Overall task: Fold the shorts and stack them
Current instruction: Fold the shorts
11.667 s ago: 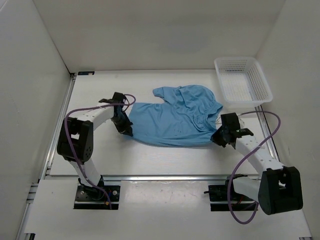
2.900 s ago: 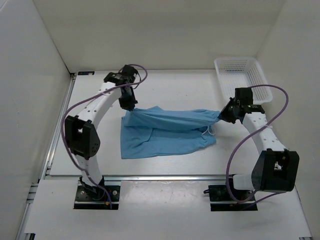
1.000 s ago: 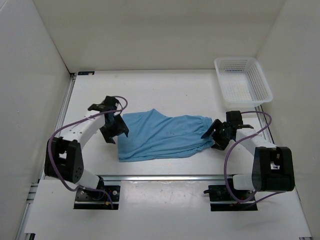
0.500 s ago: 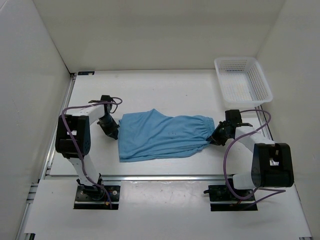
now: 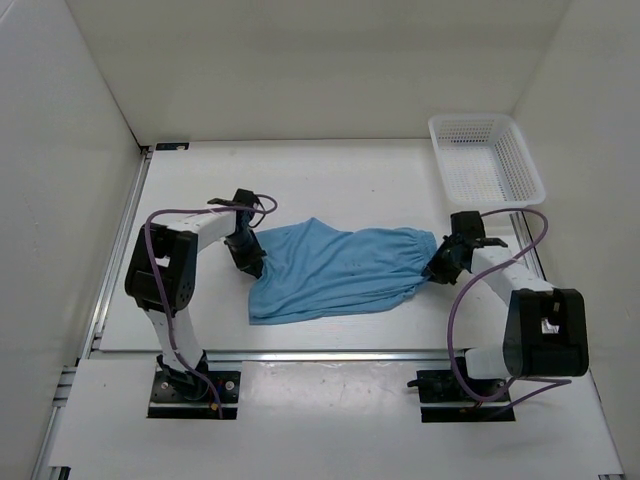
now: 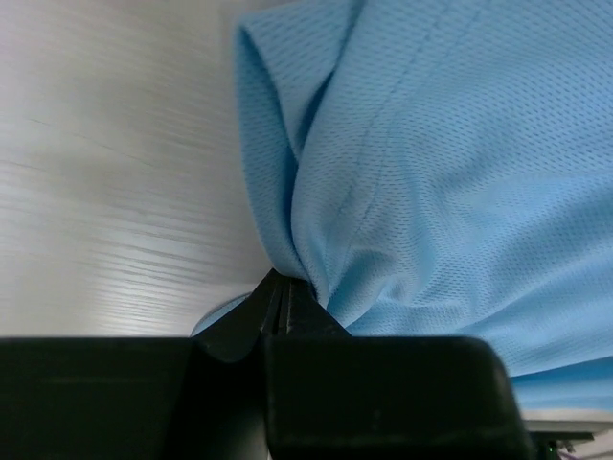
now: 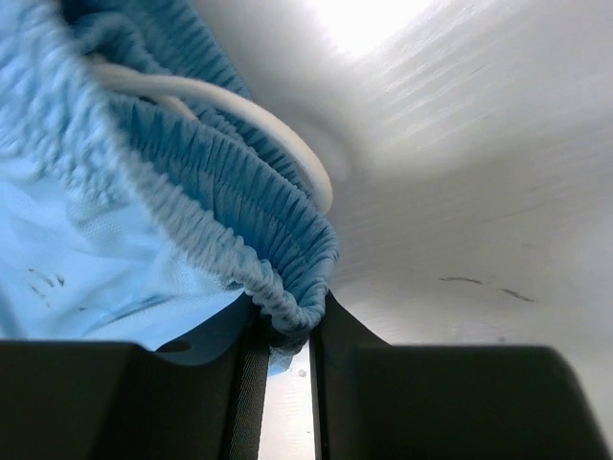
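so the shorts (image 5: 340, 270) run long-ways between them, left gripper (image 5: 248, 258) pinching one end, right gripper (image 5: 437, 268) clamped on the other

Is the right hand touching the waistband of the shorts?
Touching. The right wrist view shows the right hand pinching the elastic waistband between its fingers.

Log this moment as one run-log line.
left end effector: shut on shorts, leg end | right end effector: shut on waistband | shorts: lying spread on table
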Controlling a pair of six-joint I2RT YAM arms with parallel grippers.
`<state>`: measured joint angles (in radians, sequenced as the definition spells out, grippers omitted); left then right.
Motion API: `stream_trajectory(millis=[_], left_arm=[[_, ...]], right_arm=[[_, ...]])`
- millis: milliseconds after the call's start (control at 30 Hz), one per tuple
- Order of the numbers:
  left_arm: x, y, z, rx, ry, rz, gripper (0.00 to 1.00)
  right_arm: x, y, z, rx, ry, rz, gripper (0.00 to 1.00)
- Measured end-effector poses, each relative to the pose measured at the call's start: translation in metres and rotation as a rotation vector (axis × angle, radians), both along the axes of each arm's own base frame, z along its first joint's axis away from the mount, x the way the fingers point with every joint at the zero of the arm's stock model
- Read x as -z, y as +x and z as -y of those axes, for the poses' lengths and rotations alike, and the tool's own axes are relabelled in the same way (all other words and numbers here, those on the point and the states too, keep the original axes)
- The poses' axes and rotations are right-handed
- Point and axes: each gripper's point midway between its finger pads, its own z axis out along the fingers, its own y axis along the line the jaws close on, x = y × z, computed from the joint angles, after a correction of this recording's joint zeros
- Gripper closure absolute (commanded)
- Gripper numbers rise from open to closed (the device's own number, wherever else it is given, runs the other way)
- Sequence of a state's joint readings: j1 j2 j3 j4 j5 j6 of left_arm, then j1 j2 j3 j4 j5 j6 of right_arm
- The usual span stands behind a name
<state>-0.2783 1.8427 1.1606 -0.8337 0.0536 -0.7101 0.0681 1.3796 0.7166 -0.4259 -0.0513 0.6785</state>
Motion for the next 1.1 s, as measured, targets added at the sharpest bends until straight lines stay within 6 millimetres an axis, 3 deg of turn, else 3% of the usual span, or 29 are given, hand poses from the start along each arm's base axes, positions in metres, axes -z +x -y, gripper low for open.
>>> stream_trajectory(millis=[200,367,567,833,1100], left_arm=[[0.0,-0.003,0.012,0.016,-0.026,-0.011,0.9],[0.0,-0.003,0.013,0.012,-0.035,-0.013,0.9],[0.0,-0.001,0.008,-0.008,-0.044,-0.013,0.9],[0.0,0.001,0.003,-0.02,-0.058,-0.019,0.9],[0.0,0.001,0.003,-0.016,-0.064,-0.023,0.9]], right_arm=[[-0.042,0.021,0.004,-0.06,-0.132,0.098,1.0],[-0.089,0.04,-0.023,-0.177,-0.23,0.222,1.0],[-0.12,0.04,-0.06,-0.3,-0.313,0.306,1.0],[-0.137,0.039,-0.138,-0.499,-0.384,0.364,1.0],[-0.135,0.016,-0.252,-0.776,-0.459,0.434,1.0]])
